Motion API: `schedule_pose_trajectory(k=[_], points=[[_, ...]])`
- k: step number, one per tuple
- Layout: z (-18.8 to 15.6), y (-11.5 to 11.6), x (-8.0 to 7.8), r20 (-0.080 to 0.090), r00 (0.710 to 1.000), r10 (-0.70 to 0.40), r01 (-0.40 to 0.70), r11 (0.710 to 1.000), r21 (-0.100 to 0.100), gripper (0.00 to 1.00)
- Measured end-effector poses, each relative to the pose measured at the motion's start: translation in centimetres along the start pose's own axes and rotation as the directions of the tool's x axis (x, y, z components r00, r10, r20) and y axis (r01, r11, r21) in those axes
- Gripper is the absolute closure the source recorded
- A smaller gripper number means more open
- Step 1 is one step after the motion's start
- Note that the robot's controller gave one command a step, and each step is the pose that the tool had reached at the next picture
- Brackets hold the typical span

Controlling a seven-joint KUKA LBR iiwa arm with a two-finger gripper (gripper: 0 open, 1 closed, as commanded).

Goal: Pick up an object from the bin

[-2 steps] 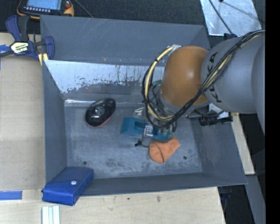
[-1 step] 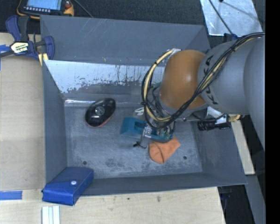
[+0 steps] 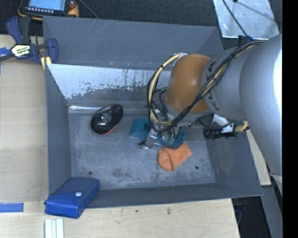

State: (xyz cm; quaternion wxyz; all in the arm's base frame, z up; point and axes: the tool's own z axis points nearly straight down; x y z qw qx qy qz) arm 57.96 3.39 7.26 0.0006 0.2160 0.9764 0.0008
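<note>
Camera view: gripper point(image 3: 159, 137) is down at the floor of the bin point(image 3: 57, 133), about mid-bin. One teal finger of it is just left, and the second teal finger point(image 3: 176, 141) just right, partly under the wrist. Orange cloth point(image 3: 174, 157) lies just near of that. I can't tell whether the gripper is wide or narrow. Black mouse point(image 3: 107, 119) sits further left, a black cabled part of the arm to the right. I read this as the grasp step, nothing lifted yet. Next move calls for closing on an object, then a straight lift clear of the bin.
</note>
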Motion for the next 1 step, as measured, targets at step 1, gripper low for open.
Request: schedule_pose_trajectory(k=[1], points=[[0.0,0.0,0.0,0.0,1.0,0.0,0.0,1.0,0.0,1.0]])
